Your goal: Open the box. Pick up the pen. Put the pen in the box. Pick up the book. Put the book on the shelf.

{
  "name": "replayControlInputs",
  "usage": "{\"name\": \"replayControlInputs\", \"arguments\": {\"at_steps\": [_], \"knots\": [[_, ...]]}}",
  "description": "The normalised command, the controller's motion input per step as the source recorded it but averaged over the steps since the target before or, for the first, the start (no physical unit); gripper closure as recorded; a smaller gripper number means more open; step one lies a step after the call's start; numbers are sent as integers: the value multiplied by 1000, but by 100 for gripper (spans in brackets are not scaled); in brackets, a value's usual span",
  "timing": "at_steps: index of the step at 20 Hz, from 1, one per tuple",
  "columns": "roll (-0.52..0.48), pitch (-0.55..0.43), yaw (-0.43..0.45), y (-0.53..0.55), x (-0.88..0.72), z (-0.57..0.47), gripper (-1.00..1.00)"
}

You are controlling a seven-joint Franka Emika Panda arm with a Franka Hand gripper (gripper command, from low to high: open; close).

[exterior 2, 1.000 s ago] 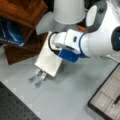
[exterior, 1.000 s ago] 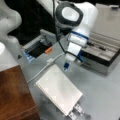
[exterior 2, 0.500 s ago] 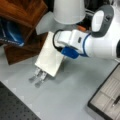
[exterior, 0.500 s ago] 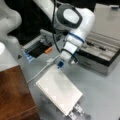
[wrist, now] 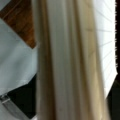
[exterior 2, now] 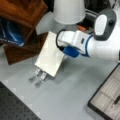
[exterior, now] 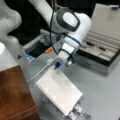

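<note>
Gripper [exterior: 61,67] open at the upper edge of the book [exterior: 58,91], which leans on the metal stand [exterior: 78,112]. Box [exterior: 100,53] open behind, the pen [exterior: 102,48] in its lining.

In a front view the book [exterior 2: 50,55] stands beside the shelf [exterior 2: 22,10].

Wrist view: page edges fill the frame. Judged stiff, light, smooth-covered; edge grip suits.

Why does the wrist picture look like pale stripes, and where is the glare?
In the wrist view the book fills the frame, smeared into streaks, washed out at right. In a front view the open box lid glares; the gripper looks soft.
</note>
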Motion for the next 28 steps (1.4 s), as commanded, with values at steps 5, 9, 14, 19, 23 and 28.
{"name": "replayControlInputs", "arguments": {"at_steps": [5, 9, 14, 19, 23, 28], "knots": [[-346, -144, 88, 19, -5, -158, -100], [-333, -120, 55, 65, 37, -135, -100], [-318, -113, 18, 124, 53, -131, 100], [-308, -122, -1, 176, 85, -159, 100], [-331, -119, -8, 185, 109, -190, 100], [-326, -123, -5, 147, 125, -208, 100]]}}
